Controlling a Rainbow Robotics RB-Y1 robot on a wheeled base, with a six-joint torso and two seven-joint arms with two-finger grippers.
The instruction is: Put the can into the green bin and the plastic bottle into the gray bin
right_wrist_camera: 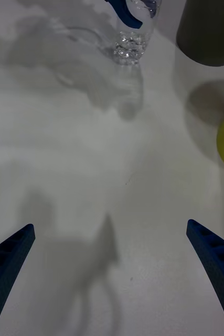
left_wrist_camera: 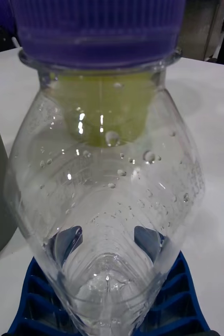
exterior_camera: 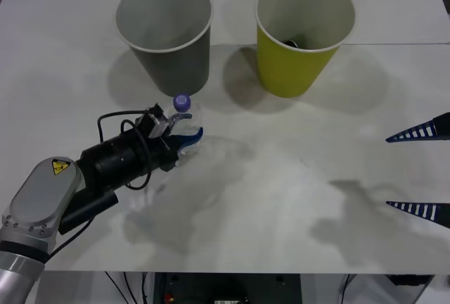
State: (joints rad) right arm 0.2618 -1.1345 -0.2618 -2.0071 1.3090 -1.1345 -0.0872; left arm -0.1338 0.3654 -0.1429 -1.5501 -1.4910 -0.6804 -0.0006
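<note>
The left gripper [exterior_camera: 184,137] is pinching the small clear crinkled plastic bottle [exterior_camera: 184,122] between its jaws; the right gripper [exterior_camera: 420,172] is idling, jaws spread.

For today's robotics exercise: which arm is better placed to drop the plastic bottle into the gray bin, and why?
The left. Its gripper is shut on the plastic bottle, just in front of the gray bin. The right gripper hangs open and empty at the table's far right edge.

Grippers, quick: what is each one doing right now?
Left gripper: shut on the plastic bottle, in front of the gray bin.
Right gripper: open, holding nothing, at the table's right edge.
</note>
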